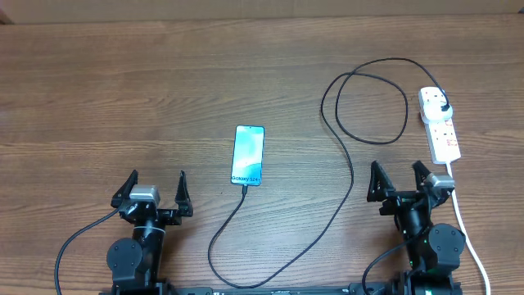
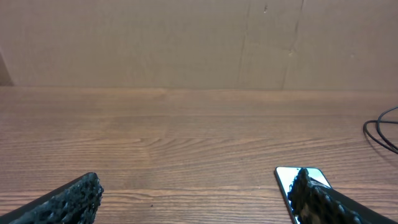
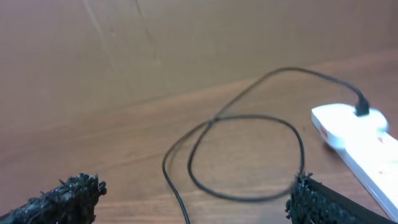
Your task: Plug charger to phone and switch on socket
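Looping slim black charger (image 1: 322,106), woodgrain table (image 1: 123,98)

The phone (image 1: 248,155) lies flat on the wooden table, screen up and lit light blue-teal. "Galaxy S24" is printed near its near end, and its long axis runs almost straight away from the robot. The charger (image 1: 351,182) is a thin black cable. Its connector tip (image 1: 244,188) meets the phone's near short edge and appears seated there. From there the cable sweeps toward the near table edge, bends right, climbs away, and forms one loose loop. It ends in a black plug (image 1: 442,105) seated in a white adapter at the far end of the socket (image 1: 440,124). The socket is a white elongated strip with red switch marks, lying flat at the right. Its white cord (image 1: 463,221) leaves the near end. The switch positions are too small to tell.
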Controlling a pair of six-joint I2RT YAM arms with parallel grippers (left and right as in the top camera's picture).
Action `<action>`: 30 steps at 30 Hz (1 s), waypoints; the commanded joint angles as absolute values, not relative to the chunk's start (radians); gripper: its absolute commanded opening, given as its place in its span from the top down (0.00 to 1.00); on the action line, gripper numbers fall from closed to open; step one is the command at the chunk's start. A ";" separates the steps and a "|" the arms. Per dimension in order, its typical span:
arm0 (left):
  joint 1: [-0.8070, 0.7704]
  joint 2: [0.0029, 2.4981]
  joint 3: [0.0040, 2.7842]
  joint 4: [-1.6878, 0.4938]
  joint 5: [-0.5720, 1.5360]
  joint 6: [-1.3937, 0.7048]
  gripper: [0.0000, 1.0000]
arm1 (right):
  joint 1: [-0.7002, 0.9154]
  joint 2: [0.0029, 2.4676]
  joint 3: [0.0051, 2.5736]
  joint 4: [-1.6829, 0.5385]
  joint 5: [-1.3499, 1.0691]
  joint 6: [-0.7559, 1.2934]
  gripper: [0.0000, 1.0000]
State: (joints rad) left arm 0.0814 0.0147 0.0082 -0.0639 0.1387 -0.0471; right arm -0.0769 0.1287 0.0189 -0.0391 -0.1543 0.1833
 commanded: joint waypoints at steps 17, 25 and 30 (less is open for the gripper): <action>0.091 0.004 0.005 -0.066 0.142 -0.022 0.00 | -0.072 0.002 0.008 -0.076 -0.097 0.179 0.00; 0.091 0.004 0.005 -0.066 0.142 -0.022 0.00 | -0.072 0.002 0.008 -0.076 -0.105 0.116 0.00; 0.091 0.004 0.005 -0.066 0.142 -0.022 0.00 | -0.072 0.002 0.008 -0.068 -0.161 0.057 0.00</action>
